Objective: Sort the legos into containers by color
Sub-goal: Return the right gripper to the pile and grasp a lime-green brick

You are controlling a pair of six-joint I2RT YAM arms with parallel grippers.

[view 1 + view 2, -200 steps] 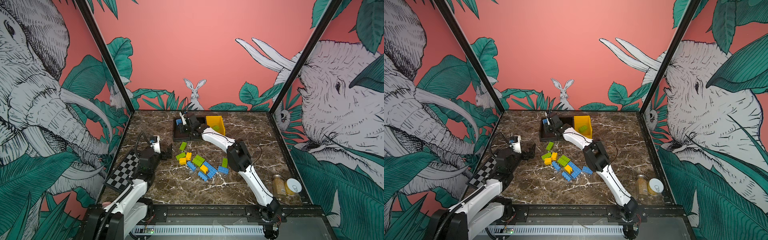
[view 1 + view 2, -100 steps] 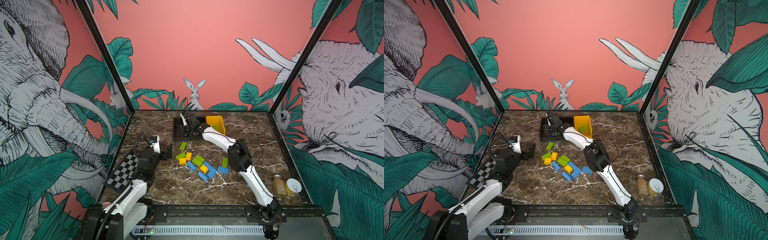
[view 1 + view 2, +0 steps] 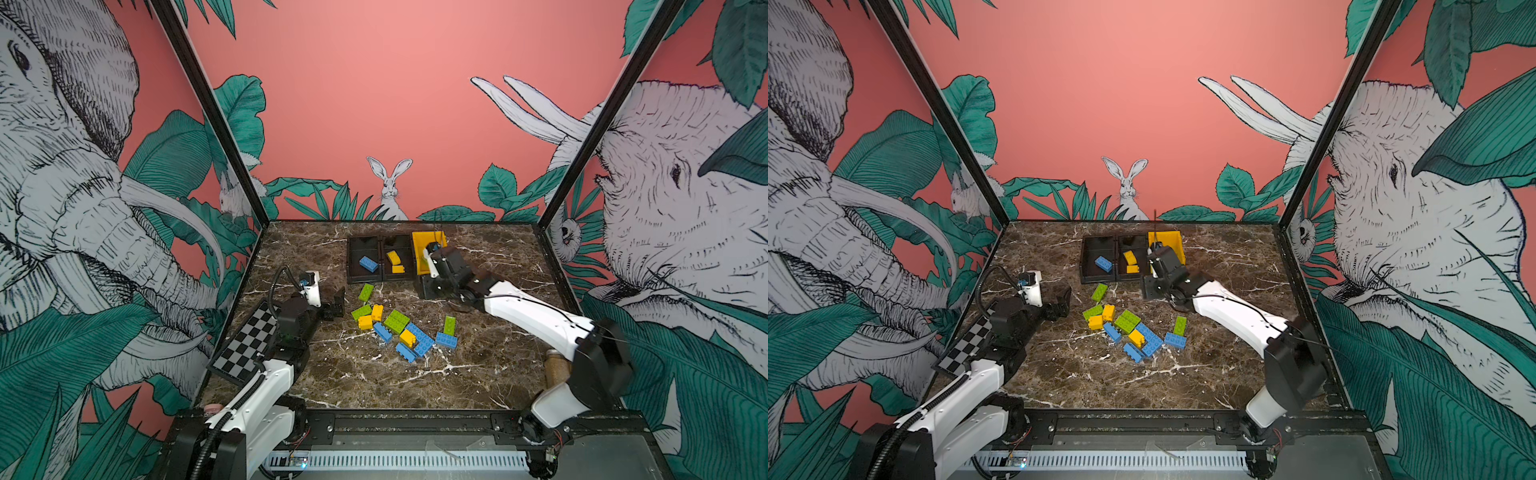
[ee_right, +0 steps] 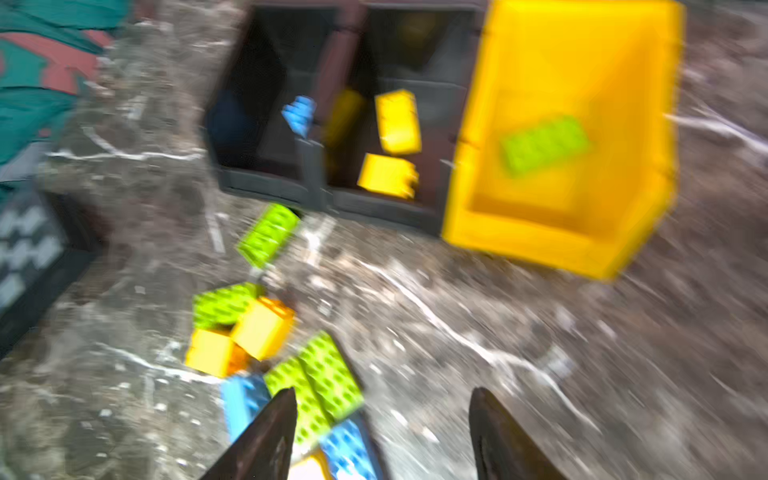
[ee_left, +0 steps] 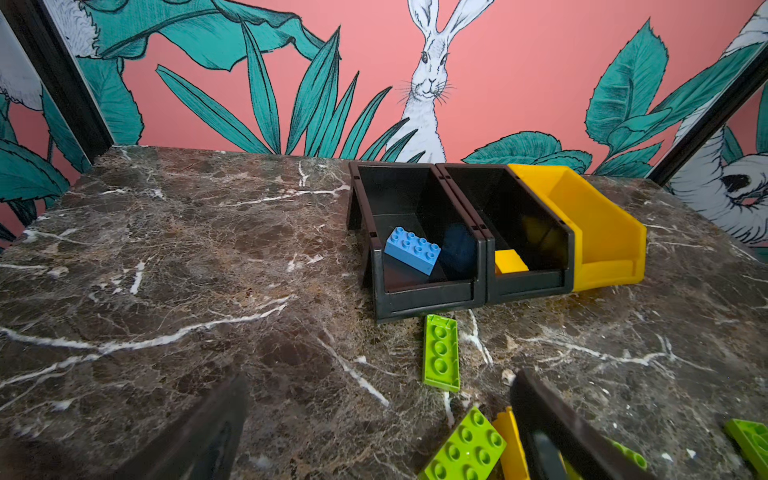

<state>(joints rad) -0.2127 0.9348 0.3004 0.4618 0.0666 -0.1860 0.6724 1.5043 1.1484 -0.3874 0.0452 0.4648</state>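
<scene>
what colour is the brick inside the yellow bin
Lime green brick; right wrist view shows it best.

You face a dark marble bench [image 3: 374, 382] enclosed by coral-pink walls [image 3: 374, 104], painted with green leaves [image 3: 237, 108], an elephant [image 3: 62, 187] left, a white rabbit [image 3: 390, 187] far.

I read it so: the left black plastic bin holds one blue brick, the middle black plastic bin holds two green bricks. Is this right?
Not quite. The middle black plastic bin holds two yellow bricks, not green ones; both top views show it. The left black plastic bin does hold one blue brick.
</scene>
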